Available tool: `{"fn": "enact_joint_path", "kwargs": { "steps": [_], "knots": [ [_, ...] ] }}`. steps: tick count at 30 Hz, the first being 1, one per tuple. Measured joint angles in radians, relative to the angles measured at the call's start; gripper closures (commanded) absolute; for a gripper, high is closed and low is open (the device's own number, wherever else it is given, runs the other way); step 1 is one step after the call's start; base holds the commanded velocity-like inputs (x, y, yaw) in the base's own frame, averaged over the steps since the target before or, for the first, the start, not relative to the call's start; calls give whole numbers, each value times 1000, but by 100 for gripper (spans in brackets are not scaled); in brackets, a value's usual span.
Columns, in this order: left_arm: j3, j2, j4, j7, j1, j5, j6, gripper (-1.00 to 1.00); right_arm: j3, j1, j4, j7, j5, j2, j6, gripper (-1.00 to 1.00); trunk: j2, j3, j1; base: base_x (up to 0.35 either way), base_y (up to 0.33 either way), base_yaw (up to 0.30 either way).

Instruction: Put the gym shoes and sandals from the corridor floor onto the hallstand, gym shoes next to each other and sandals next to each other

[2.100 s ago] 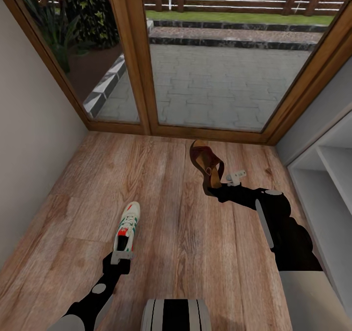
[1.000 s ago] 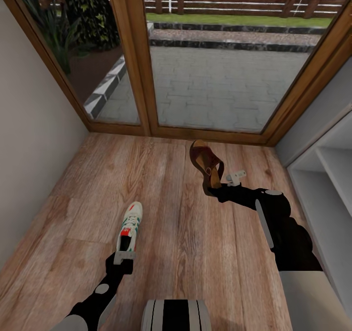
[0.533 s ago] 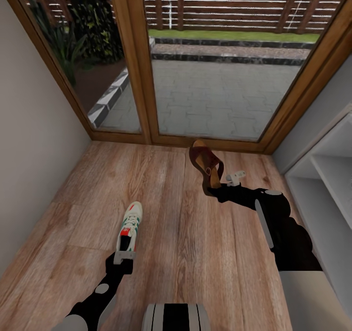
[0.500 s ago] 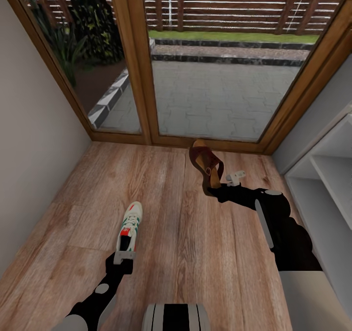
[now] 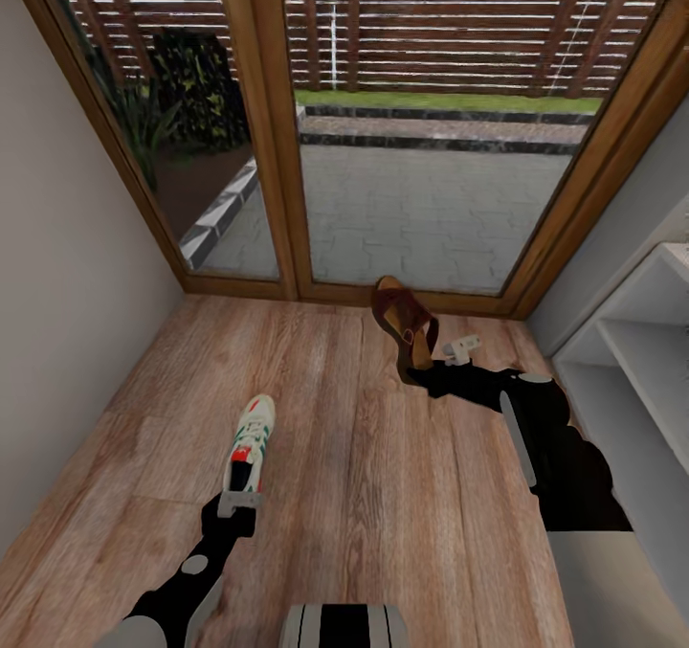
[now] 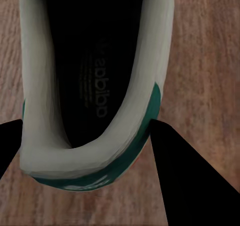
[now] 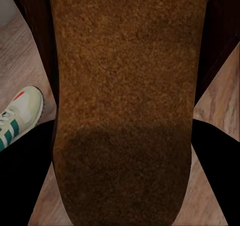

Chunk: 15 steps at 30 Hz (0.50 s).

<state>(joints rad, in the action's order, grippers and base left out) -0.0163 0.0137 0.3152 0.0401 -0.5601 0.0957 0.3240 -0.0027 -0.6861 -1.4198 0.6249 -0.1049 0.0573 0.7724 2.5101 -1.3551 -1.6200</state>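
Hands are both gripping: left hand clamping the white sneaker's heel, toe pointing toward the glass doors; right hand holding the reddish-brown leather sandal above wood-grain floor.

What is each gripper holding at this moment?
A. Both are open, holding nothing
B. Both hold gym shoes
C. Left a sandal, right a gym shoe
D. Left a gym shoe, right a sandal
D: the left gripper clamps the heel of the white gym shoe, and the right gripper holds the brown sandal.
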Motion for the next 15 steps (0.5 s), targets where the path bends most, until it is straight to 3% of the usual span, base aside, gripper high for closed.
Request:
{"fn": "enact_joint_path", "kwargs": {
  "steps": [6,7,11,15],
  "knots": [
    [2,-6,6,7,1,1,-5,100,0,2,95,0,-12,11,-5,100,-1,27,3,0,0,0],
    [1,-5,-1,9,1,-2,-8,100,0,3,140,-2,-68,28,-15,100,-2,32,3,0,0,0],
    [0,-5,-5,10,2,-4,-8,100,0,6,155,-6,-66,31,-33,100,-3,54,5,0,0,0],
    [-1,-5,-6,11,6,-7,-10,100,0,43,205,-25,-72,32,-161,100,-4,76,7,0,0,0]
  ]
}}
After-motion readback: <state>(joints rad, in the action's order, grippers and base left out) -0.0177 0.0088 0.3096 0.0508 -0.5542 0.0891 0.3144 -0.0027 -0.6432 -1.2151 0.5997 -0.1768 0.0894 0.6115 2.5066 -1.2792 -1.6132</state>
